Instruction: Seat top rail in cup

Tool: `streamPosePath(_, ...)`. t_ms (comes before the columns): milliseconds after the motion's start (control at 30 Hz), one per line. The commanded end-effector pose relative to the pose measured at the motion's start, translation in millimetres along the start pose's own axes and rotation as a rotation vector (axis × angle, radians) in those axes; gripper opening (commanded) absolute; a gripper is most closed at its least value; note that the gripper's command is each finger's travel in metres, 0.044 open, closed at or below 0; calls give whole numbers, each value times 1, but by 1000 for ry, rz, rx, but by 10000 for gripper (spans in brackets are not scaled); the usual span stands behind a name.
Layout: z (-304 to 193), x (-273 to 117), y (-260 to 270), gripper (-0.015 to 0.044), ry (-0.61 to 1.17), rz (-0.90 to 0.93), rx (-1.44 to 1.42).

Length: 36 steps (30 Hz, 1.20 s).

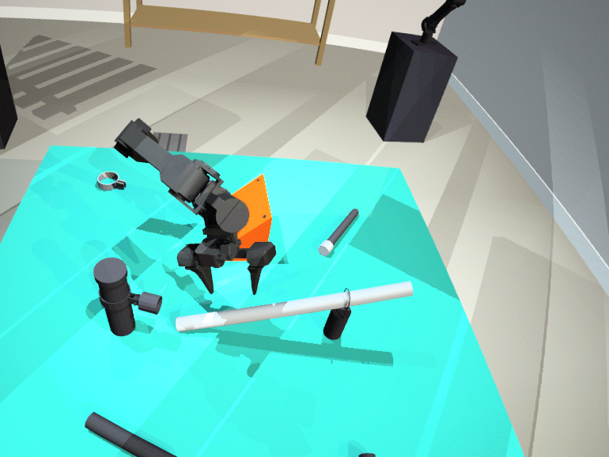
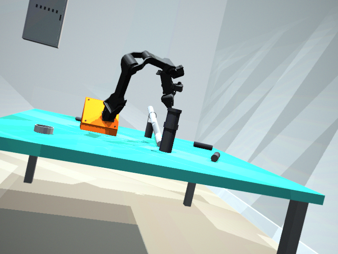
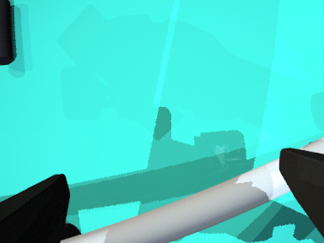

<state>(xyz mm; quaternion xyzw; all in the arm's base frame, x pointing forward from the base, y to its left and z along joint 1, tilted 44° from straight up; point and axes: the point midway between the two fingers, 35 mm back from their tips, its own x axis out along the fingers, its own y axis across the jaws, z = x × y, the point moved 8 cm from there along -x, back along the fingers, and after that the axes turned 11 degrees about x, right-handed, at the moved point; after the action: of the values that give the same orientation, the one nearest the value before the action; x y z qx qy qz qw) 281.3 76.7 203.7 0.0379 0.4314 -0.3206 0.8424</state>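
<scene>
The pale rail (image 1: 245,313) (image 2: 154,125) (image 3: 190,215) passes through the wire loop on the short dark post (image 1: 337,324) (image 2: 148,129). It slopes down to its left end, low beside the big post (image 1: 120,319) (image 2: 167,140), clear of the cup. The dark end cup (image 1: 149,303) hangs from the brace band (image 1: 114,303) (image 2: 170,125), below the post cap (image 1: 110,270) (image 2: 174,110); the exterior view hides the cup. My gripper (image 1: 233,293) (image 3: 177,174) is open and empty, pointing down above the rail's middle, fingers spread along its length.
The orange base (image 1: 255,211) (image 2: 94,116) stands behind the rail. A dark rod with a white end (image 1: 339,231) lies at the right back, a metal ring (image 1: 100,184) (image 2: 43,129) at the left back. A dark bar (image 1: 127,437) (image 2: 215,157) and another dark piece (image 1: 366,455) (image 2: 203,145) (image 3: 5,34) lie toward the front.
</scene>
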Motion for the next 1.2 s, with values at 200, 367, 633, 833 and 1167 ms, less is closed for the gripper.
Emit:
streamPosePath(200,-49,-46,16,440,-140,-212,-369)
streamPosePath(367,-49,-46,16,440,-140,-212,-369)
streamPosePath(633,-22,-46,-13,440,-98,-245,-729)
streamPosePath(833,3,-48,-49,440,-47,-290,-1137)
streamPosePath(1167,27,-56,-108,440,66,-379,-1722)
